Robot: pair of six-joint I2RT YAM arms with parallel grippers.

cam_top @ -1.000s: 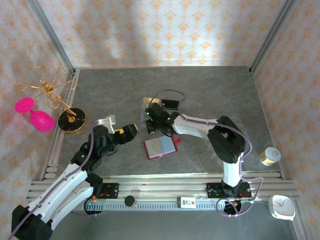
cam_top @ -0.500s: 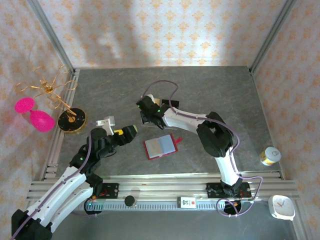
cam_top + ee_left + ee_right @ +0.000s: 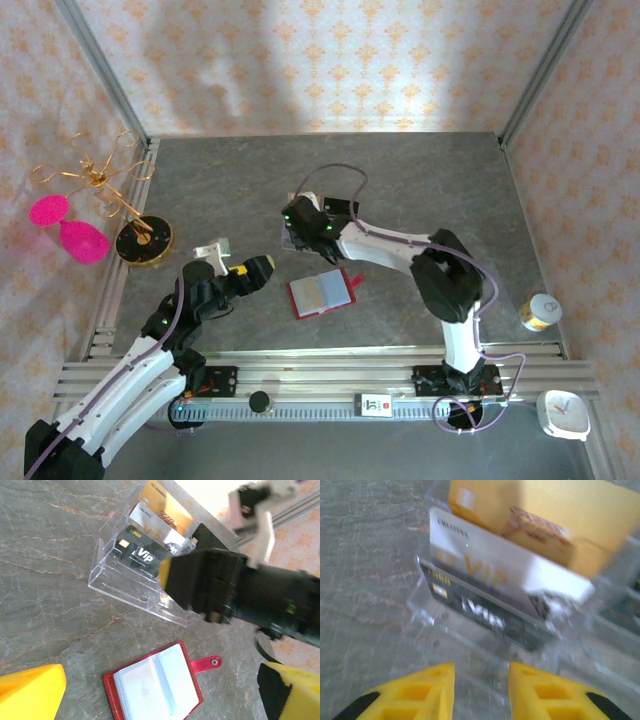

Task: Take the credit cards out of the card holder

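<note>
The card holder [image 3: 322, 293] lies open on the table, its pale grey-blue sleeves [image 3: 155, 687] facing up and its red tab [image 3: 207, 664] pointing right. I cannot tell whether a card sits inside the sleeves. A whitish credit card [image 3: 505, 575] stands in the middle tier of a clear stand [image 3: 130, 587], between a gold card [image 3: 545, 520] and a black VIP card [image 3: 480, 610]. My right gripper [image 3: 295, 222] [image 3: 481, 672] is open and empty just in front of that stand. To the left of the holder, my left gripper [image 3: 260, 268] [image 3: 160, 680] is open and holds nothing.
A dark flat thing [image 3: 340, 208] lies behind the stand; I cannot tell what it is. A gold wire ornament on a black base [image 3: 143, 240] and pink shapes [image 3: 80, 240] stand at the left edge. A small jar [image 3: 538, 312] and a white clock [image 3: 565, 413] are at the right.
My right gripper moved from beside the card holder up to the clear stand, then shifted slightly right. My left arm stayed almost still.
</note>
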